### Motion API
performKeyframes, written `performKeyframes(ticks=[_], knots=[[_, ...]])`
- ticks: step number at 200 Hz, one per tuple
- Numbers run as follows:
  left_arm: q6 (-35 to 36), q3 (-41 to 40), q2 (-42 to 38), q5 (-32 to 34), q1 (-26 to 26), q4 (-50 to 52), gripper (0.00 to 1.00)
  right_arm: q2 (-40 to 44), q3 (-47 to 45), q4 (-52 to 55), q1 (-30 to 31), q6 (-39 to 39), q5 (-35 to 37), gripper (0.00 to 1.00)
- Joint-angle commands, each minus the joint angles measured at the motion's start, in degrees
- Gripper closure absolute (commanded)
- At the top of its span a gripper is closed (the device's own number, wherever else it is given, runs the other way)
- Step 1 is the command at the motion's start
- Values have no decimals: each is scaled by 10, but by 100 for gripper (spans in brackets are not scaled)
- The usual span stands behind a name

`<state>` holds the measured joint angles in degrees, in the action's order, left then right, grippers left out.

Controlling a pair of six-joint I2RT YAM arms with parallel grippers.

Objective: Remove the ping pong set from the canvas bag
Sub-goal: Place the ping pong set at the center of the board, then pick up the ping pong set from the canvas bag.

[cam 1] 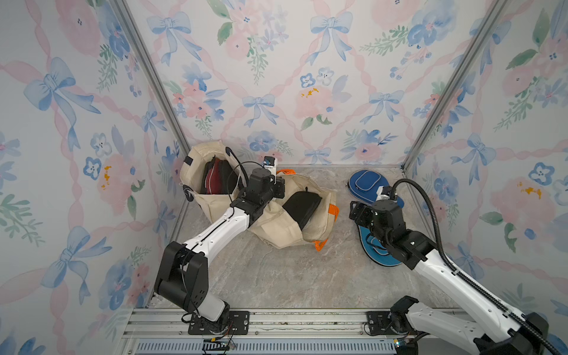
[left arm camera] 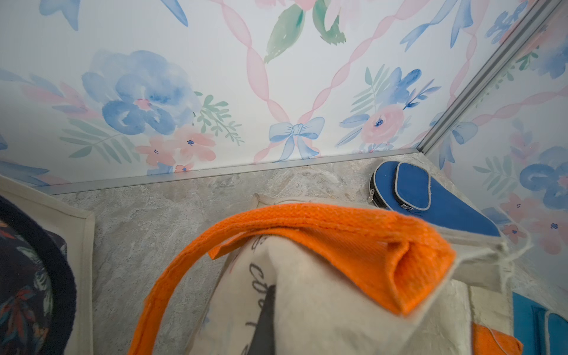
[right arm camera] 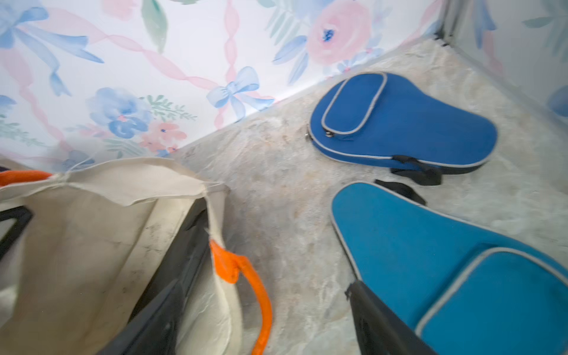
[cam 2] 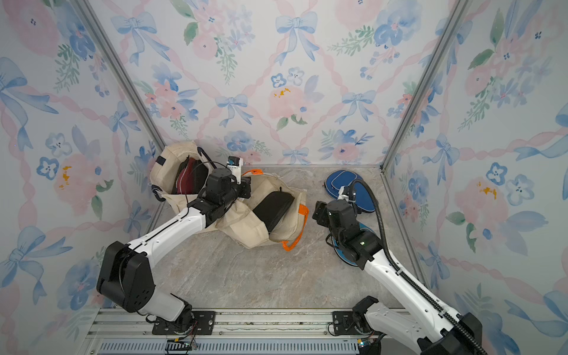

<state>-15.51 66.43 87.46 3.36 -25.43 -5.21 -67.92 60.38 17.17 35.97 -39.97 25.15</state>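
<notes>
On the table (cam 1: 276,276), the far bag (cam 1: 196,159) stands in the back left corner with a pouch (cam 1: 215,179) inside it. Just right of it and nearer, the middle bag (cam 1: 276,226) lies slumped, a flat case (cam 1: 301,206) in its mouth. Well to the right, the back cover (cam 1: 364,183) lies in the back right corner, the front cover (right arm camera: 415,246) before it.

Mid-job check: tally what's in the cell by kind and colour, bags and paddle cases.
Canvas bags: 2 (orange-handled bag, dark-handled bag)
Blue cases on the table: 2 (dark blue case, light blue case)
Black case, in the orange-handled bag: 1
Red case, in the dark-handled bag: 1
Total: 6
</notes>
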Motion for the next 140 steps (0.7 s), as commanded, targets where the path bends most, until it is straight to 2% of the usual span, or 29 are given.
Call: performKeyframes(ticks=[1, 54, 140], knots=[[1, 0, -6, -5, 1, -18, 100, -52, 18, -37, 49, -47, 26, 17], [13, -3, -13, 9, -14, -18, 100, -166, 38, -106, 92, -129, -62, 18], [32, -8, -23, 32, -50, -18, 100, -310, 62, -178, 82, -256, -196, 19]])
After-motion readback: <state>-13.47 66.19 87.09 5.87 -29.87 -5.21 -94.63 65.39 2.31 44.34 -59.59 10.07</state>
